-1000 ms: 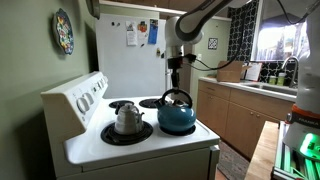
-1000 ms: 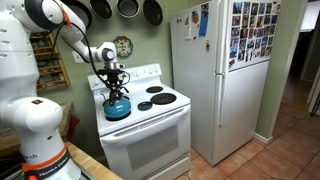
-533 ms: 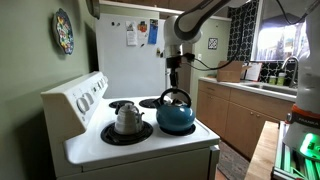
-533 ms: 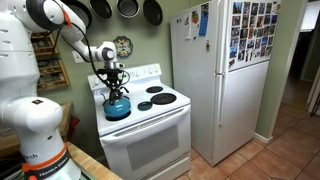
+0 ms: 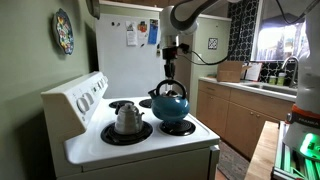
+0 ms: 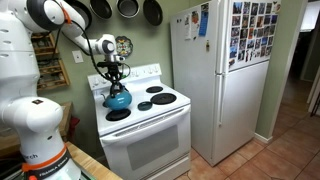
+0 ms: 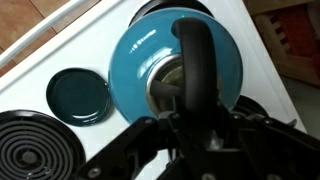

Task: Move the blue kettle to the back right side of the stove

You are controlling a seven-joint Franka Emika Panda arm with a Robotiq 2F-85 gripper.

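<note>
Kitchen, green walls; a white stove [image 5: 95,146] is set beside a white fridge [image 6: 215,85], with dark pans [image 6: 126,8] hung on the wall above. The kettle [image 5: 169,101] is held in the air over the front burner [image 5: 179,127] on the side of the stove away from the fridge. A gap is seen between its base and the coil in an exterior view, so it is clear of the surface. The hand [image 5: 170,80] is clamped on the top of the kettle's dark arched handle [image 7: 195,55], with the arm coming down from above. In the wrist view the fingers [image 7: 145,140] are seen on either side of that handle, and the teal body fills the middle of the picture. A silver pot [image 5: 127,118] with a knobbed lid is sat on the burner behind, between the kettle and the back panel [image 5: 85,95]; near, not touching. A small teal disc [image 7: 80,93] is noted on the white stove top just beside the kettle in the wrist view; what it is cannot be told. Two more burners are seen on the fridge side in both exterior views.
</note>
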